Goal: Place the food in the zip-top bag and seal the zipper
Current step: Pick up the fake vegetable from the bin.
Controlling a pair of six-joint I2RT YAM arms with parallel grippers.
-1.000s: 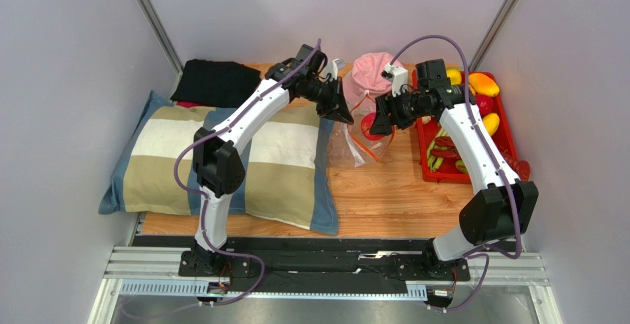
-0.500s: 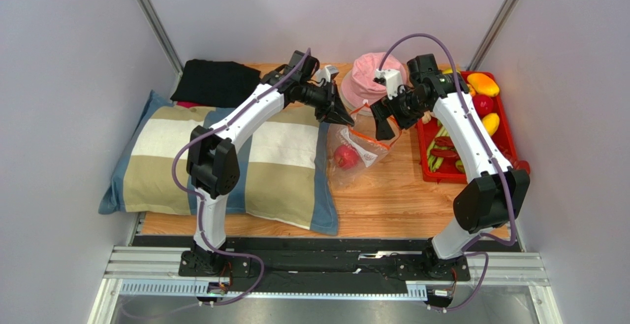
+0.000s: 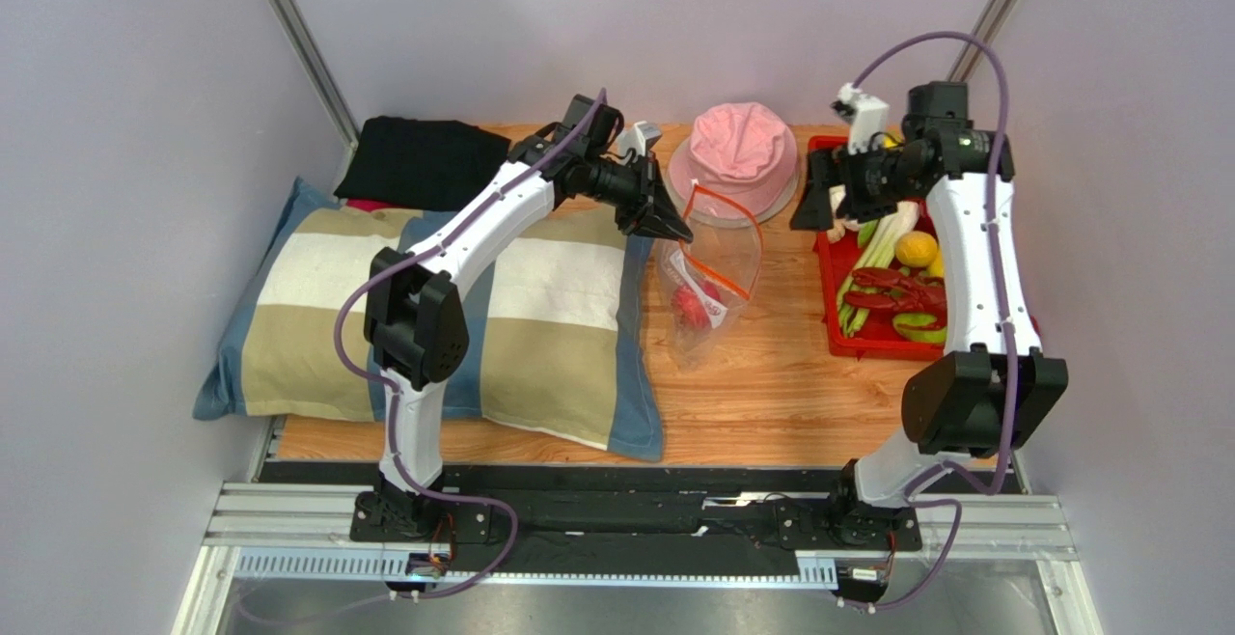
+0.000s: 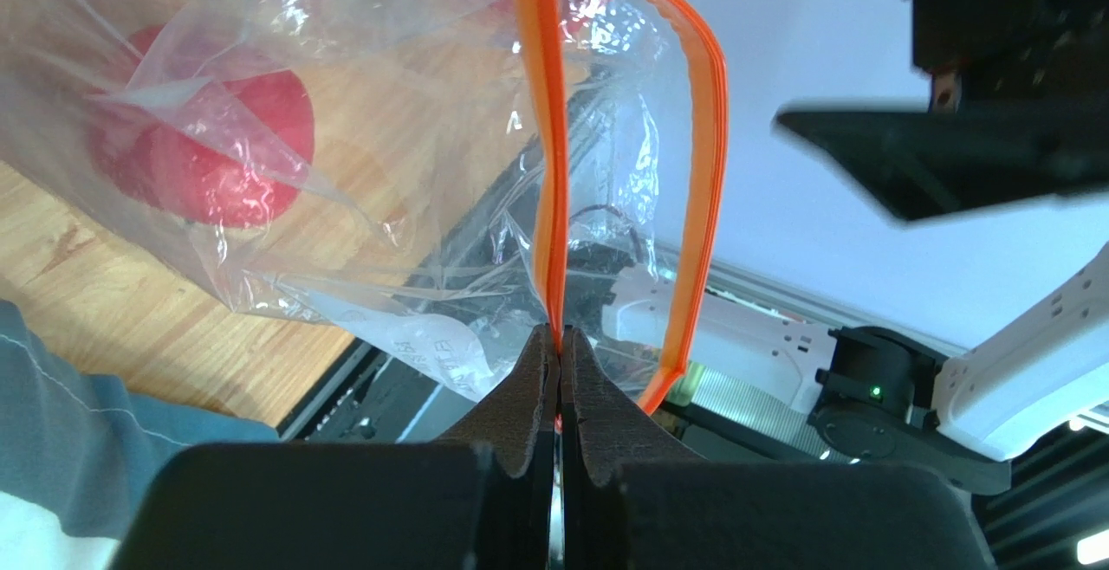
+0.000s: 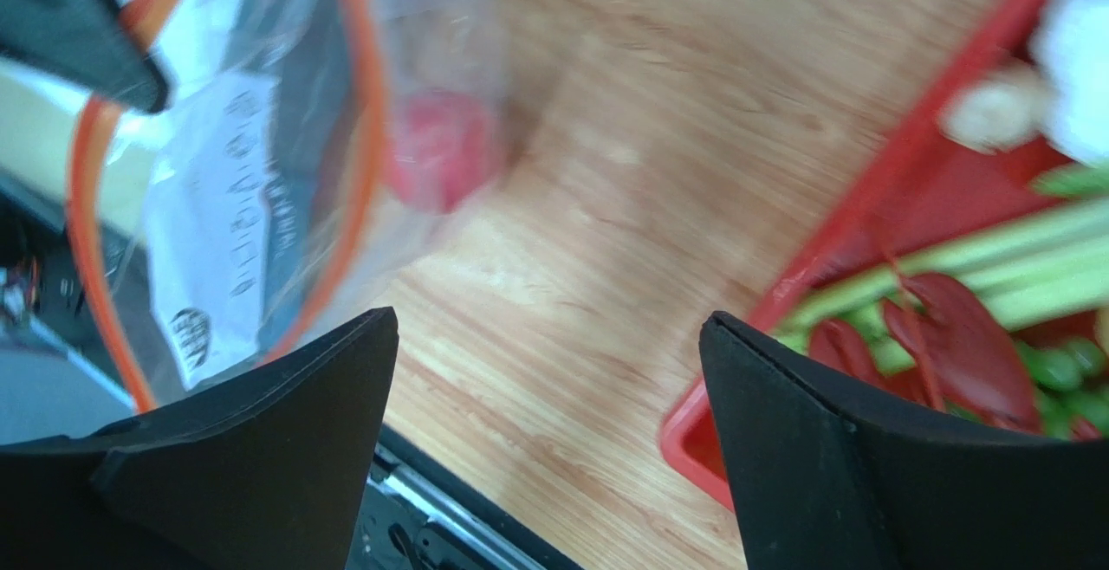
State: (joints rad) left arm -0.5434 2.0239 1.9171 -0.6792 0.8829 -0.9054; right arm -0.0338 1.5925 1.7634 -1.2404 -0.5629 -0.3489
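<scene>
Right hand (image 3: 834, 213) swung back over red tray (image 3: 825, 295) — pink hat (image 3: 735, 143) behind zip-top bag (image 3: 718, 252).

Wooden table (image 3: 783, 389) bears pillow (image 3: 435, 317), hat (image 3: 735, 158), tray (image 3: 824, 302)

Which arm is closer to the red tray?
Right. The right gripper hovers open at the red tray's far left corner; the left gripper is off to its left, pinching the zipper.

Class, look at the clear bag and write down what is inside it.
One red toy food lies inside the bag, showing through the clear plastic. Creases blur its exact shape, and the folded lower corner could hide something small.
</scene>
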